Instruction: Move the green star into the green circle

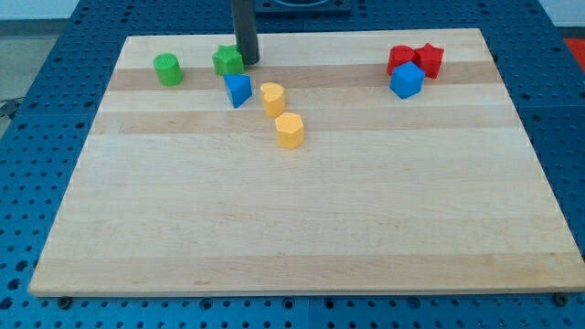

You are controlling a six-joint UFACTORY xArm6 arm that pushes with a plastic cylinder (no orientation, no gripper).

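Bright, even overhead light, soft short shadows, sharp focus, no glare.

Lab or robotics test bench. Wooden board (302, 228) sits on a blue perforated table (37, 82) with a regular hole grid, typical fixture plate. Dark rod (245, 27) comes down from the view's top onto the board. Small coloured blocks, e.g. green star (228, 61) and green circle (167, 69), look like test props. No household items.

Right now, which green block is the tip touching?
The green star: my tip sits against its right side. The green circle stands apart, further left.
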